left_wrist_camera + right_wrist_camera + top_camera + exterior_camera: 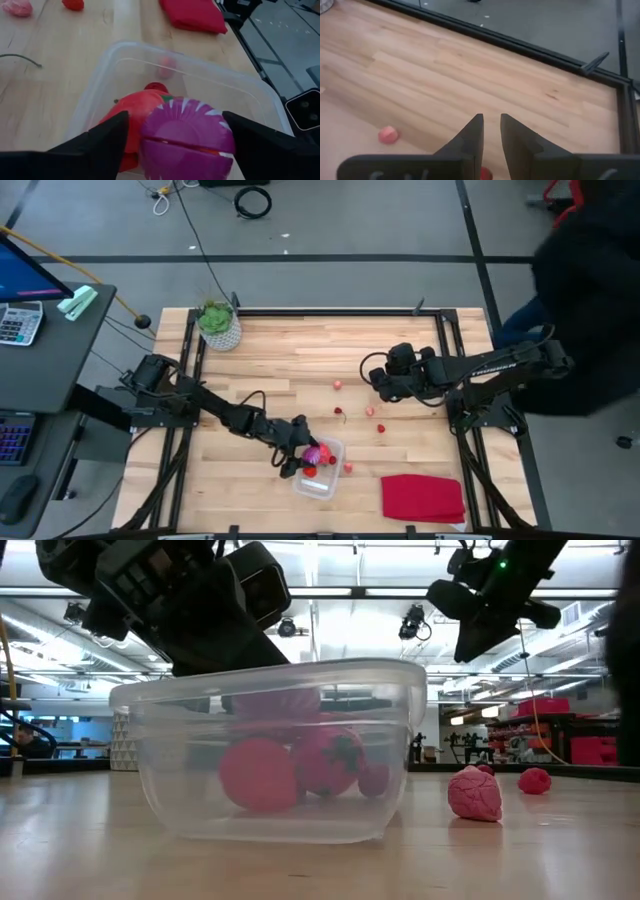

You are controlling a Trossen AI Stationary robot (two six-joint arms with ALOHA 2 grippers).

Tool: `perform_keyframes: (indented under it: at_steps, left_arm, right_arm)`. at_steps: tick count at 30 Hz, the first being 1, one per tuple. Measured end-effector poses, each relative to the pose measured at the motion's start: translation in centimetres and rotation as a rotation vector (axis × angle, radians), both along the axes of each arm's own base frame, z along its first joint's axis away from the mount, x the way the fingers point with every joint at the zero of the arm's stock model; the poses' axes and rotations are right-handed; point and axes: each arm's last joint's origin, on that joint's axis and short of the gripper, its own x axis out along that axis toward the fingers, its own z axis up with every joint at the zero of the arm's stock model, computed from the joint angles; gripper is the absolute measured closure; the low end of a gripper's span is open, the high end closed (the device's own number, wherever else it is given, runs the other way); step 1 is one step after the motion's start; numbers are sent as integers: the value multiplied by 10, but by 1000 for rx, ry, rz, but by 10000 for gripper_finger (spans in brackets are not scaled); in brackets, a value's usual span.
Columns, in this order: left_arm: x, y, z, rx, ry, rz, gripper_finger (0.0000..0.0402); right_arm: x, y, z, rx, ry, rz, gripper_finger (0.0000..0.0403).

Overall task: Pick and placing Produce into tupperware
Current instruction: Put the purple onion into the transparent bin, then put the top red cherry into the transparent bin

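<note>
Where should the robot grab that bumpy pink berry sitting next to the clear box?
Probably across its rounded middle, coming straight down from above. The bumpy pink berry sits alone on the table, just clear of the tupperware wall, so the pincer likely has room on both sides.

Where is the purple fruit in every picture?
High view: purple fruit at the clear tub's far-left corner, between the left gripper fingers.
Low view: cannot tell it from the pink pieces.
Left wrist view: bottom middle.
Right wrist view: not in it.
Shared landmark: the tub.
</note>
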Motion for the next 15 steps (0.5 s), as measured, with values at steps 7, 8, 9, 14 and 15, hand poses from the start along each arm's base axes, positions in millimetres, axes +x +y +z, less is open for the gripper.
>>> perform_keyframes:
  at_steps: [7, 8, 9, 14, 15]
  left_arm:
    - [7, 1, 11, -6, -31, 8, 79]
    - [8, 2, 16, -1, -47, 5, 81]
    - [10, 2, 23, 2, -73, 2, 83]
    - [5, 5, 62, 70, -122, -32, 88]
    - [2, 7, 71, 88, -122, -40, 88]
  right_arm:
    - [2, 7, 0, 37, -16, 38, 330]
    - [3, 8, 0, 40, -26, 42, 330]
    - [3, 8, 0, 40, -34, 43, 330]
    - [6, 9, 1, 40, -58, 47, 330]
    - [6, 9, 1, 44, -59, 49, 330]
